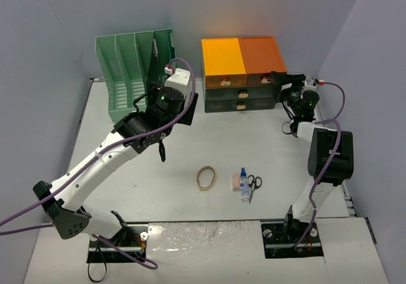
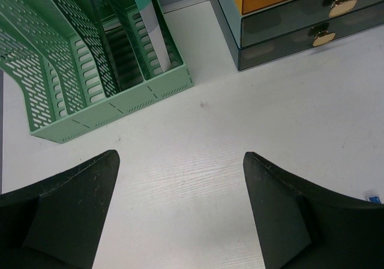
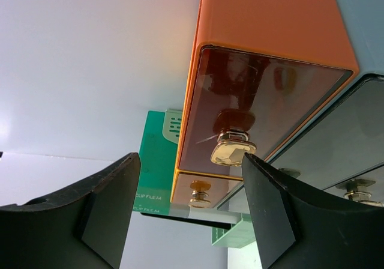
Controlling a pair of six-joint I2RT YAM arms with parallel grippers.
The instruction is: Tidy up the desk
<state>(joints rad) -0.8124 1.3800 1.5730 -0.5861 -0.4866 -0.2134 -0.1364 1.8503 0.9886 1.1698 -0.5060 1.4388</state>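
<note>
The white desk holds a tan rubber band, a pink eraser, a small blue-capped bottle and black scissors near the front middle. My left gripper hangs open and empty over bare desk in front of the green file rack; in the left wrist view the left gripper has its jaws wide apart. My right gripper is open at the right orange drawer's front. In the right wrist view the right gripper has the drawer's gold knob next to its right finger.
The orange-and-dark-green drawer cabinet stands at the back right and the green file rack at the back left, with a green clip file in its right slot. Grey walls close the back and sides.
</note>
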